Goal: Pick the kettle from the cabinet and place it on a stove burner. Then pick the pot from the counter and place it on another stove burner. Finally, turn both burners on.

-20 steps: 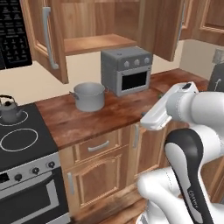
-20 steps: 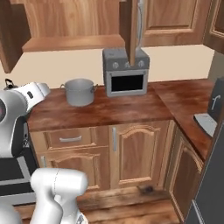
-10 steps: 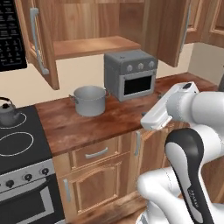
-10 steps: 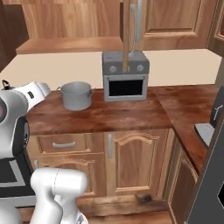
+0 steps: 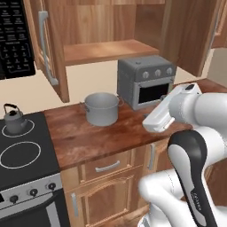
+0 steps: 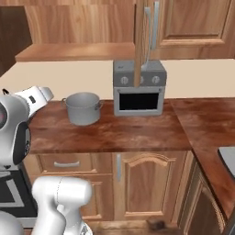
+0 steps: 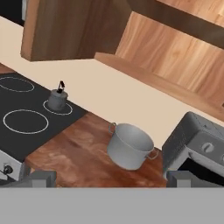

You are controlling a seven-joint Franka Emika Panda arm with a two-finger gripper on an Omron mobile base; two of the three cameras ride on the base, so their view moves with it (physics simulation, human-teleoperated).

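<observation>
Kettle on its burner; the pot comes next.

The kettle (image 5: 13, 120) stands on the far right burner ring (image 5: 15, 128) of the cooktop (image 5: 26, 164), so the step in hand, as I judge it, is fetching the pot (image 5: 102, 108), which stands on the bench (image 5: 88, 142) just left of the toaster oven (image 5: 146, 82), under the open cabinet (image 5: 106, 51). The arm is held high and back from the bench, hand angled down toward the pot; the next move calls for reaching forward and down to its rim. The jaws stand wide apart, holding nothing.

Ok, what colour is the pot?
Light grey steel pot, clearest in the left base view.
</observation>
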